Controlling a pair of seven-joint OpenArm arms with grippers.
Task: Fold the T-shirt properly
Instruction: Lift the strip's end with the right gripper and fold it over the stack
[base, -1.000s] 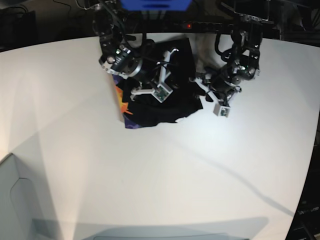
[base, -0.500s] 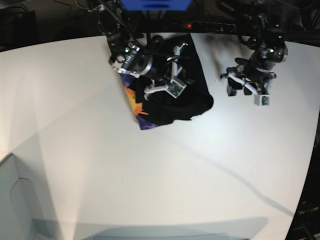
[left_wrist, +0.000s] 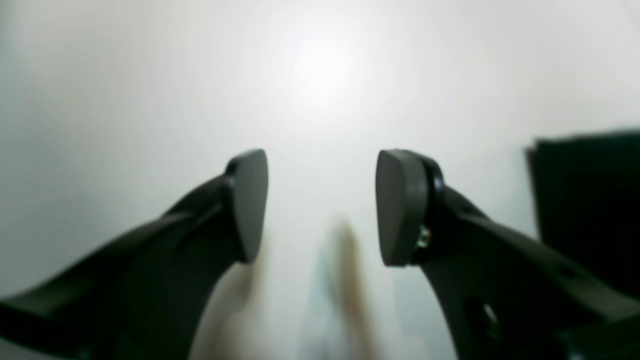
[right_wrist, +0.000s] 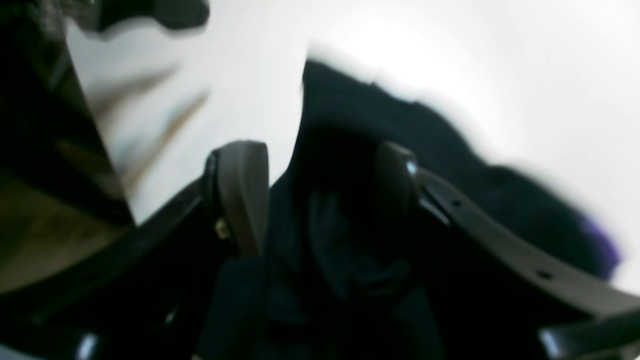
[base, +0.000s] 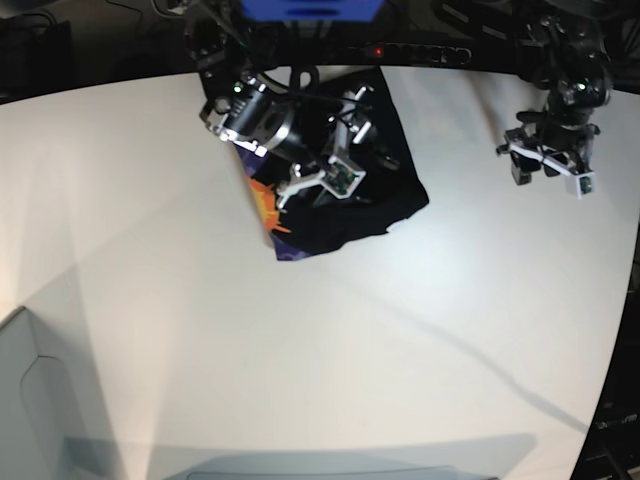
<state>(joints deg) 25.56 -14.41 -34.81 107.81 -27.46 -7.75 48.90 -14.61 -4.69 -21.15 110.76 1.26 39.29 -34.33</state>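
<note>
The black T-shirt (base: 375, 200) lies bunched at the back middle of the white table (base: 300, 350), with an orange and purple print (base: 266, 208) showing at its left edge. My right gripper (base: 330, 140) sits high over the cloth. In the right wrist view its jaws (right_wrist: 320, 165) stand apart, with black folds (right_wrist: 350, 240) bulging between them and a purple patch (right_wrist: 600, 245) at the right. My left gripper (base: 548, 165) is far to the right of the shirt. It is open and empty (left_wrist: 322, 200) over bare table.
A dark block (left_wrist: 585, 200) shows at the right edge of the left wrist view; I cannot tell what it is. Dark equipment (base: 320, 15) runs along the table's back edge. A grey shape (base: 20, 400) sits at the front left corner.
My left gripper has moved away to the right and back. The shirt has shifted slightly right. My right gripper stays over the cloth.
</note>
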